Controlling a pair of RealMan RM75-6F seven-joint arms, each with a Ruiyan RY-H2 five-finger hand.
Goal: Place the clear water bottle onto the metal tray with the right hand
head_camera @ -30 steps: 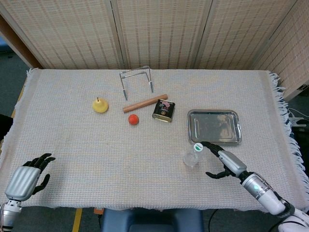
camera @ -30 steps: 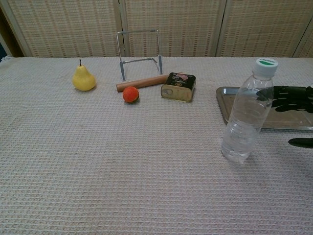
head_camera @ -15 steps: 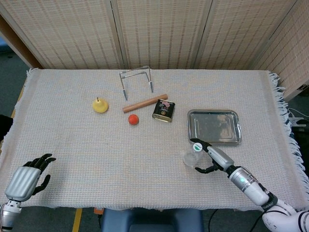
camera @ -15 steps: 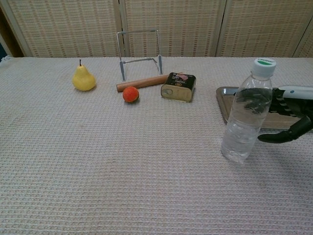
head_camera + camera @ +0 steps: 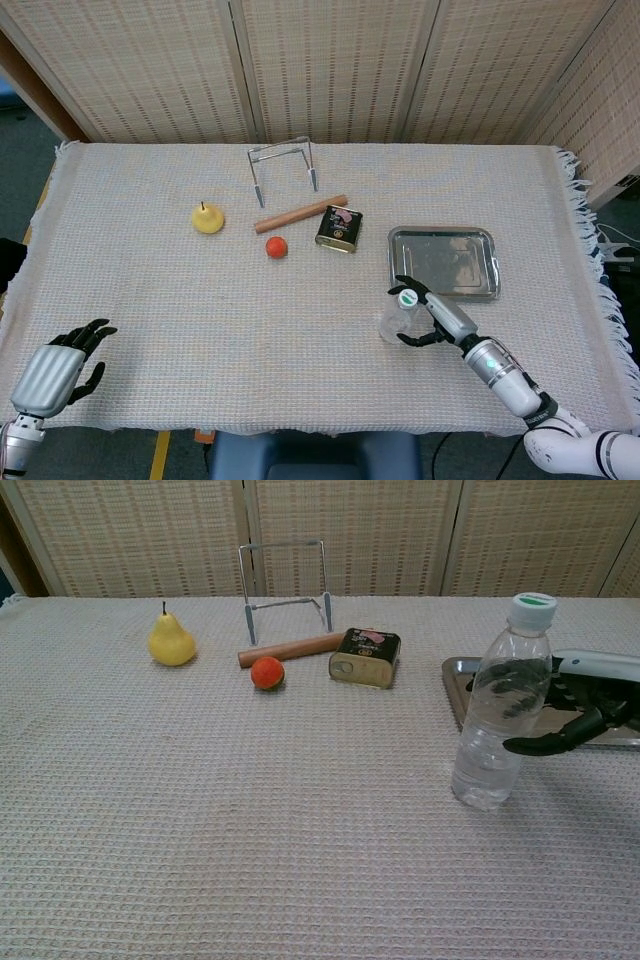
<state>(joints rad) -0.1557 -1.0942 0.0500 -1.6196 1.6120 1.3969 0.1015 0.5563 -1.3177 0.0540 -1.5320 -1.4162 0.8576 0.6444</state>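
Chest view shows your right hand (image 5: 575, 715) spread around the clear water bottle (image 5: 497, 710), dark fingers (image 5: 530, 745) reaching past its front and behind it; whether they press the plastic, you cannot tell. The bottle stands upright on the cloth, just in front of the metal tray's (image 5: 396, 262) near-left corner and not on it. Left of the tray lie the tin (image 5: 339, 228), orange ball (image 5: 277, 247), wooden rod (image 5: 300, 213) and pear (image 5: 208, 217). Your left hand (image 5: 52, 372) rests far left of the tray, fingers apart, holding nothing.
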